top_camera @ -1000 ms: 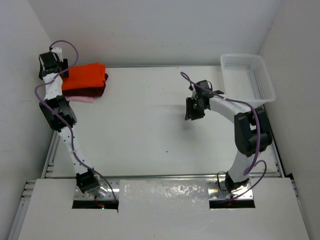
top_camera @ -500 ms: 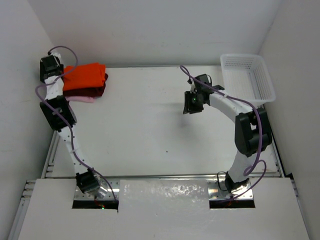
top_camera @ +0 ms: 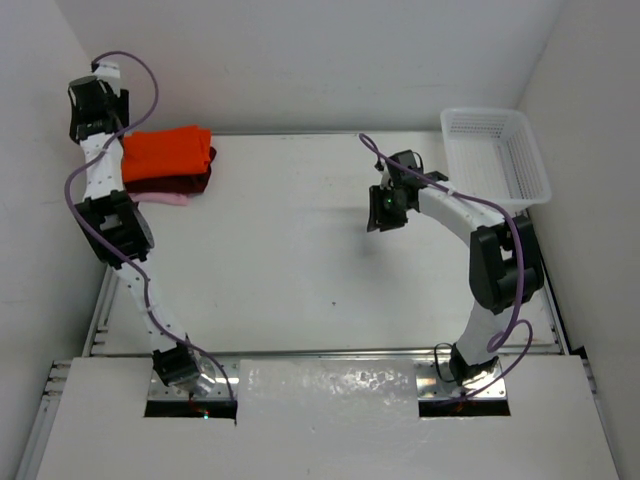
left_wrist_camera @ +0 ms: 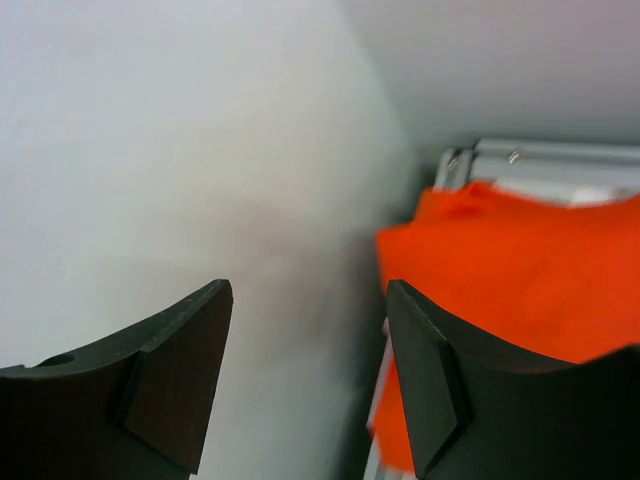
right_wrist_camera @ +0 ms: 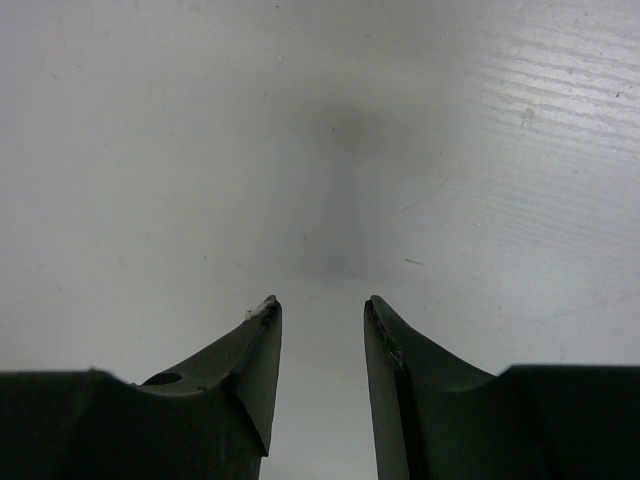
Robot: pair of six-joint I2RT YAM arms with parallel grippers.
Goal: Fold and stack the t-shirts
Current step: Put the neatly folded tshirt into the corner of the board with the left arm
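the top t-shirt [top_camera: 168,153] lies on the middle t-shirt [top_camera: 182,184], which lies on the bottom t-shirt [top_camera: 166,199]. the bottom one's edge sticks out toward six o'clock. this stack sits in the ten o'clock corner of the counter [top_camera: 300,270], near the left wall [top_camera: 40,220]. the left end effector [top_camera: 92,100] hangs at the stack's ten o'clock, beside that wall and apart from the cloth. the lattice basket [top_camera: 480,112] sits in the counter's two o'clock corner. the right end effector [top_camera: 385,212] hangs over bare counter at the basket's eight o'clock, between basket and stack, nearer the basket and well apart from the stack.
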